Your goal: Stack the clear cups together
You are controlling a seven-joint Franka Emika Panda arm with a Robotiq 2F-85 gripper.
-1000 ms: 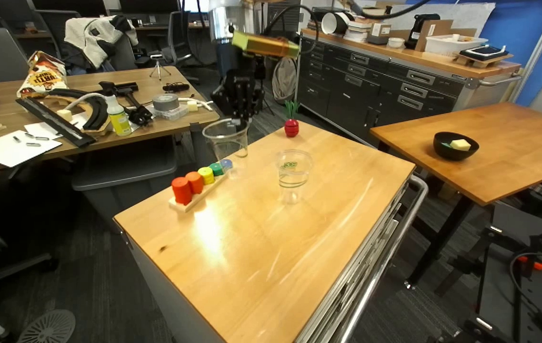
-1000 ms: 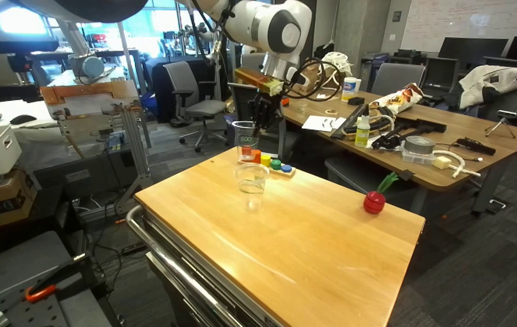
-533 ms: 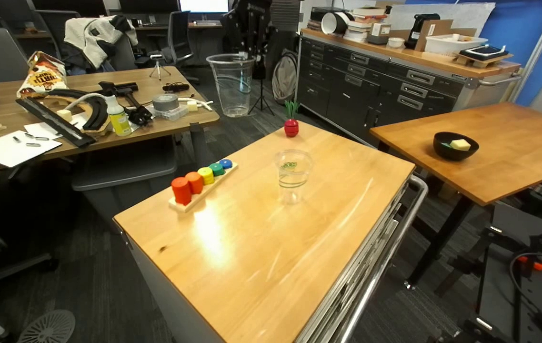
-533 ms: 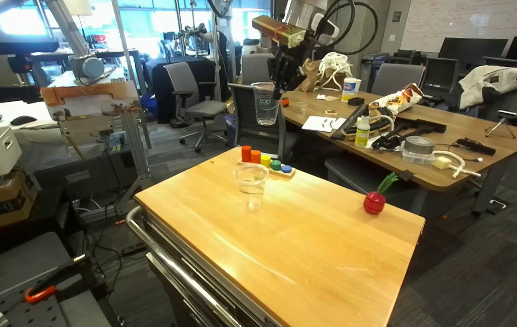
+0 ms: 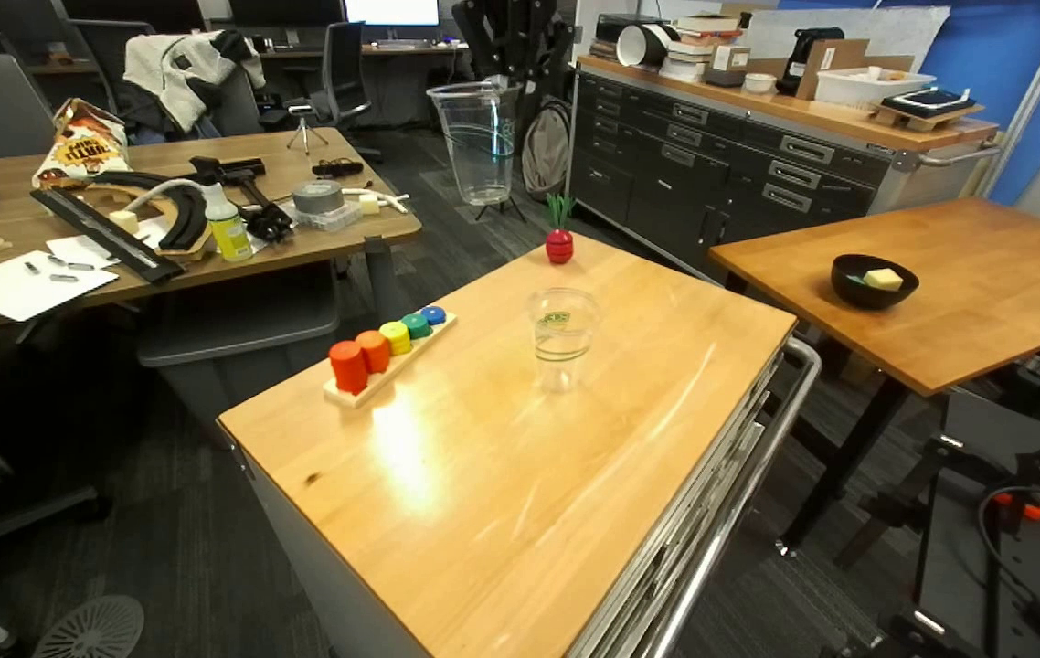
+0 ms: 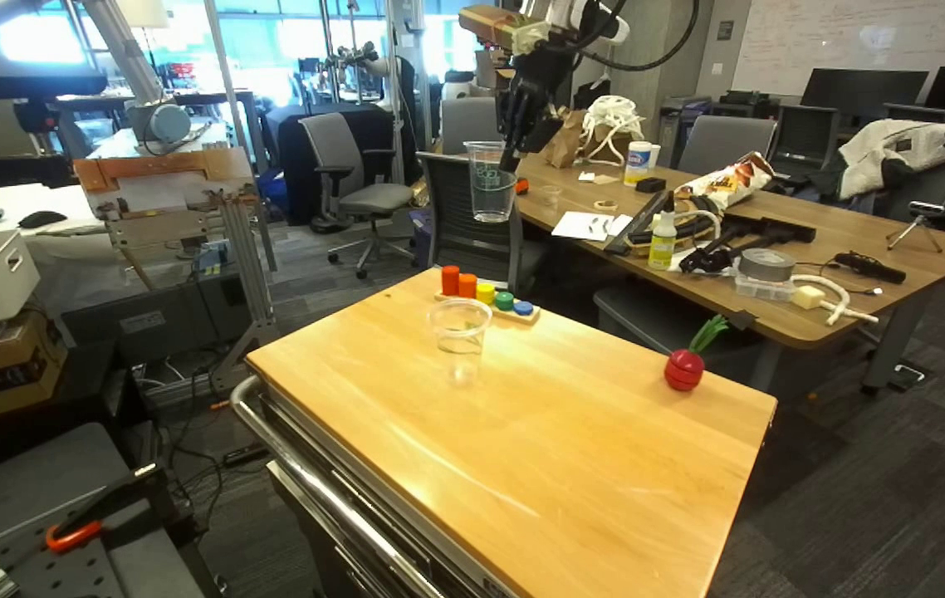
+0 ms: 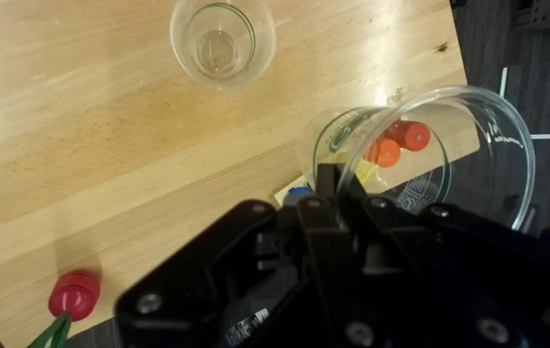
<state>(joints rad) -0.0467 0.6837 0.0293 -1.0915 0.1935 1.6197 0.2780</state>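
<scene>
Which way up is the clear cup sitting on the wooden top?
Upright: in both exterior views the clear cup stands wide end up, and the wrist view looks down into its mouth.

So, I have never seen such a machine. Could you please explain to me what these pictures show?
The machine is a robot arm with a black claw. Two views are taken from outside the robot; the third is taken from its wrist, looking down past the claw. The claw pinches one clear cup by its wall, in the air. On the wooden top stand a second clear cup, upright, a row of coloured blocks and a red-and-green toy. The two cups are not yet stacked together.
</scene>
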